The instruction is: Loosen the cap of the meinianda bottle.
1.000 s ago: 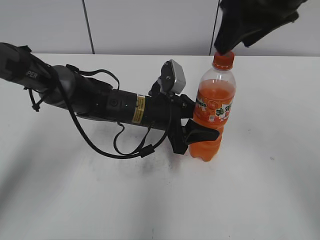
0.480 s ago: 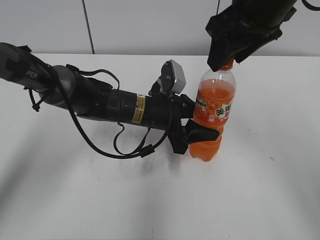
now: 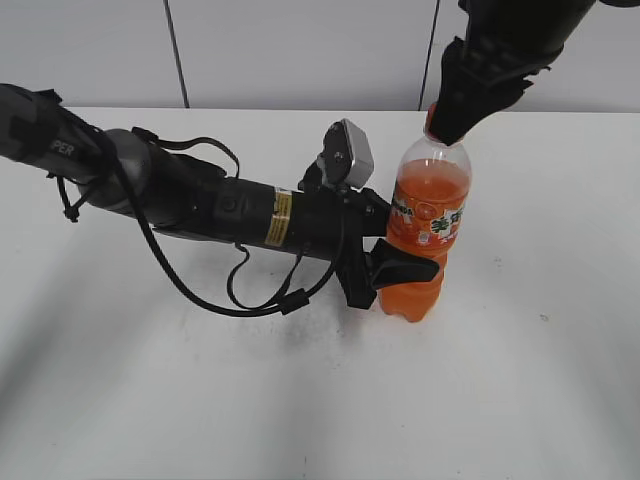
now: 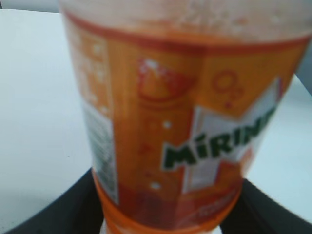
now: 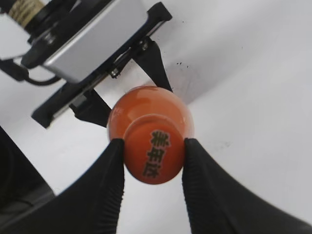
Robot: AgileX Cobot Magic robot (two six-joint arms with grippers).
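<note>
The meinianda bottle (image 3: 428,215) stands upright on the white table, full of orange soda. My left gripper (image 3: 400,272) is shut on its lower body from the left; in the left wrist view the orange label (image 4: 195,131) fills the frame between the black fingers (image 4: 63,209). My right gripper (image 3: 448,120) comes down from above and covers the cap in the exterior view. In the right wrist view its ribbed fingers (image 5: 105,185) press both sides of the orange cap (image 5: 153,153), which bears dark characters on top.
The left arm (image 3: 200,205) lies across the table from the left edge, with a looping black cable (image 3: 240,290) beneath it. The white table (image 3: 520,400) stretches around the bottle; a grey wall stands behind.
My right gripper has come down from just above the cap onto it, turned about it, and closed on it. The left arm and the bottle have not moved.
</note>
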